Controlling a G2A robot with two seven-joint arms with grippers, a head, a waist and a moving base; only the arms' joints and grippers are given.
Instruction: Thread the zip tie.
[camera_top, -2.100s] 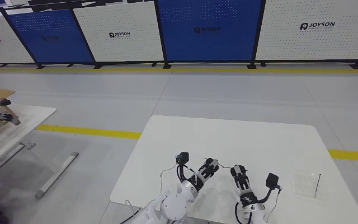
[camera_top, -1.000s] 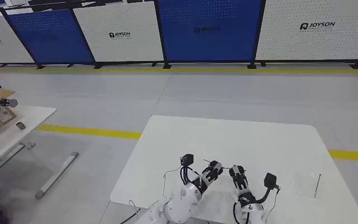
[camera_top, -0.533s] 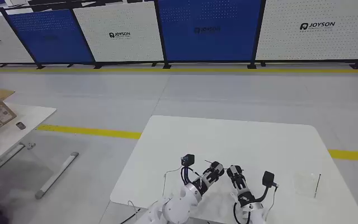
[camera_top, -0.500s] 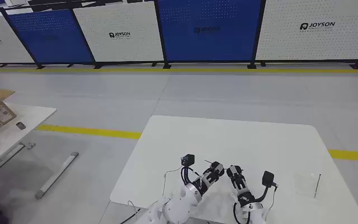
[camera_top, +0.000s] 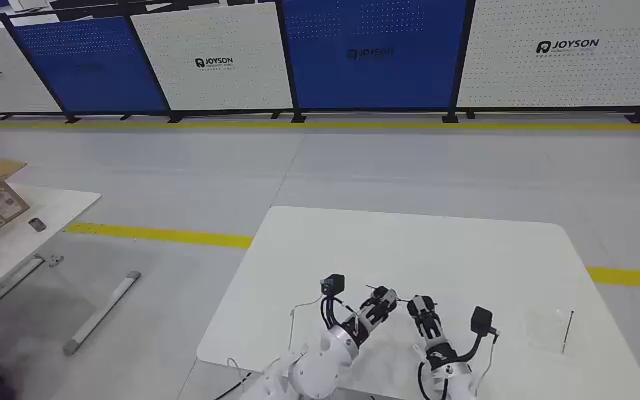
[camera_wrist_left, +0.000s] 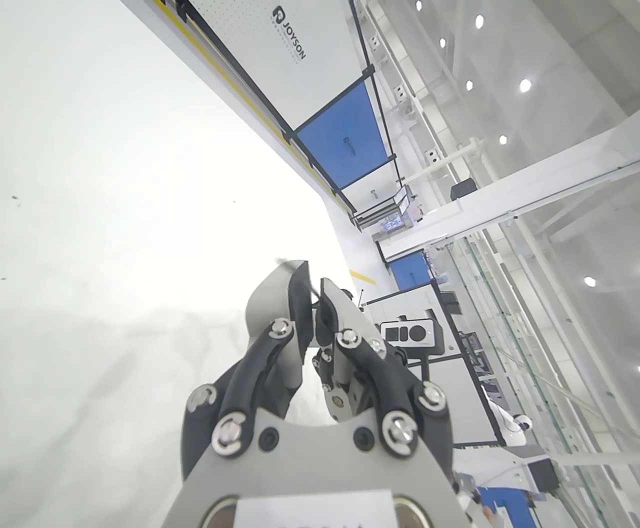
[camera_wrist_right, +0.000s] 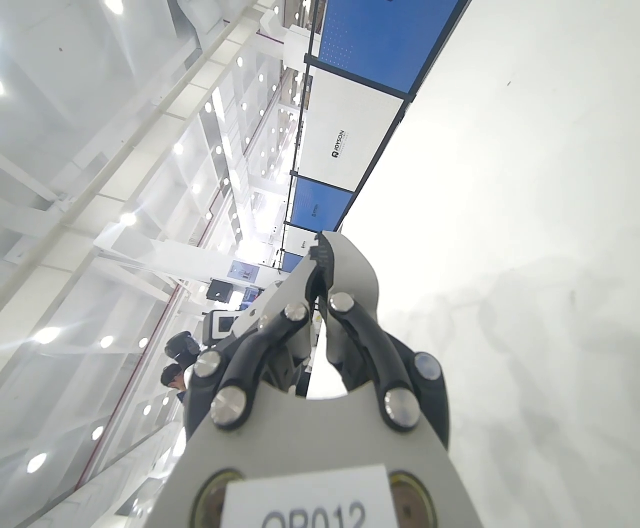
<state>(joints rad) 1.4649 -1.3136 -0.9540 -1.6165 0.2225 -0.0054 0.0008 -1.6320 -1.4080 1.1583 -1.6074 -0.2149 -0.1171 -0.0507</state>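
Well inside table (camera_top: 480, 250) edges, left gripper (camera_top: 386, 295)

wide table (camera_top: 400, 245) ahead, tray (camera_top: 546, 326) — far right

We count two tables, a near table (camera_top: 400, 240) and a side table (camera_top: 50, 215) at 9 o'clock; two grippers at 6 o'clock, left gripper (camera_top: 384, 296) and right gripper (camera_top: 414, 303); two zip ties, a held tie (camera_wrist_left: 314, 294) in the left gripper and a loose tie (camera_top: 568, 330) at 4 o'clock; one clear tray (camera_top: 545, 325) beside it; at 12 o'clock two blue panels (camera_top: 375, 50) and three white panels (camera_top: 210, 55); two yellow lines (camera_top: 150, 235).
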